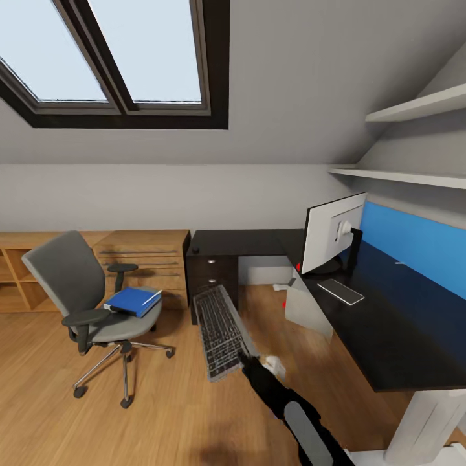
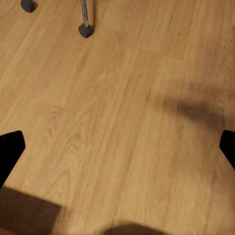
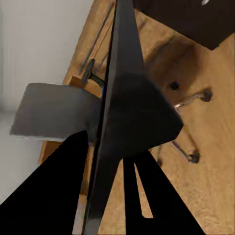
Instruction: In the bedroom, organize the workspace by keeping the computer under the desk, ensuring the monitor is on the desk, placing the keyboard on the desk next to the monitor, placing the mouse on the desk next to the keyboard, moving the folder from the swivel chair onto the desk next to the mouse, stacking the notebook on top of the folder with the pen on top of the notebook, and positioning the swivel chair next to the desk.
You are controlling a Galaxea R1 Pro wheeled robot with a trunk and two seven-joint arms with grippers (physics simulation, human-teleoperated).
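The right end effector (image 1: 244, 355) is clamped on the keyboard (image 1: 219, 333), holding it tilted above the floor, just off the worktop (image 1: 401, 336). The left end effector (image 2: 117, 147) is spread wide, empty. The folder (image 1: 133, 301) lies on the swivel chair (image 1: 90, 304). The monitor (image 1: 332, 233) stands by the worktop's inner corner.

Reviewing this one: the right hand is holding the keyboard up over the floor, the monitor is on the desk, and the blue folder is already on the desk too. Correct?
Not quite. The folder is not on the desk; it lies on the seat of the swivel chair, as the head view shows. The rest holds: the right hand holds the keyboard above the floor, and the monitor stands on the desk.
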